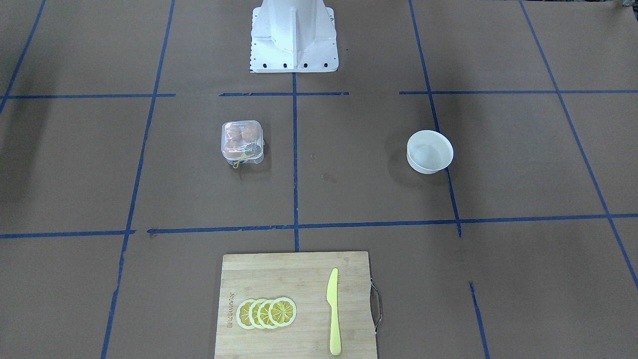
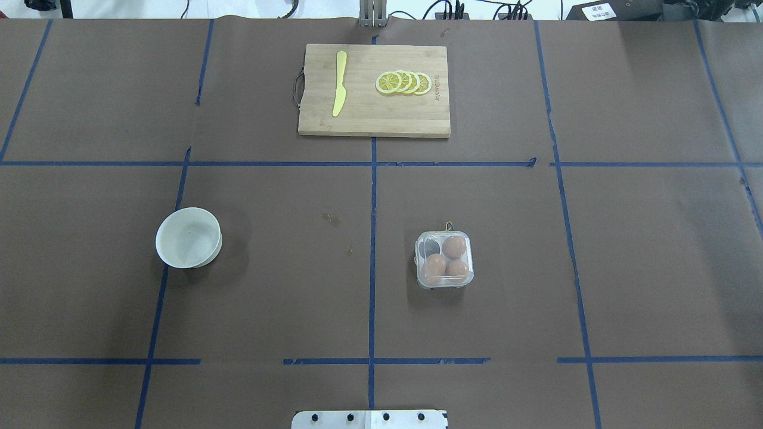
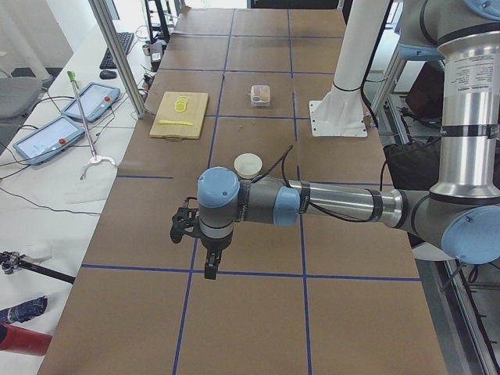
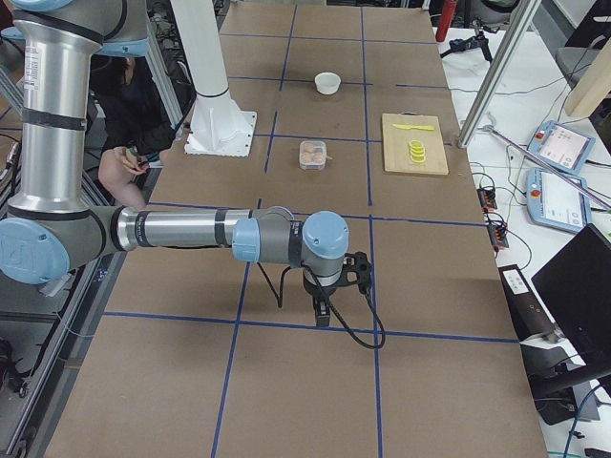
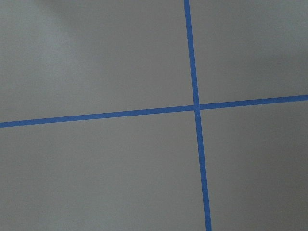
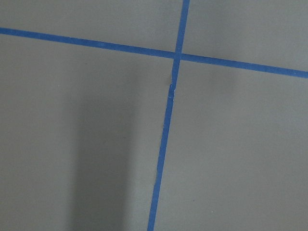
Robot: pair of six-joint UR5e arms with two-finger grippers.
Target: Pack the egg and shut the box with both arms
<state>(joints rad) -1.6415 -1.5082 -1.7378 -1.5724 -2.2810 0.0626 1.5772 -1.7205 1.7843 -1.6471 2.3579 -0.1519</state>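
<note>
The clear plastic box (image 2: 444, 260) stands right of the table's middle and also shows in the front view (image 1: 242, 142). It holds three orange-brown eggs (image 2: 454, 246), and one cell looks empty. Its lid seems to lie over them, with yellow string at its far edge. Neither arm is in the overhead or front view. The left gripper (image 3: 209, 269) hangs over bare table far from the box, and I cannot tell if it is open or shut. The right gripper (image 4: 322, 313) hangs likewise at the other end, and I cannot tell its state.
A white bowl (image 2: 188, 237) stands left of the middle. A wooden cutting board (image 2: 374, 119) at the far edge carries a yellow knife (image 2: 340, 83) and lemon slices (image 2: 404, 83). The white pedestal (image 1: 294, 40) stands at the robot's side. Both wrist views show only brown paper and blue tape.
</note>
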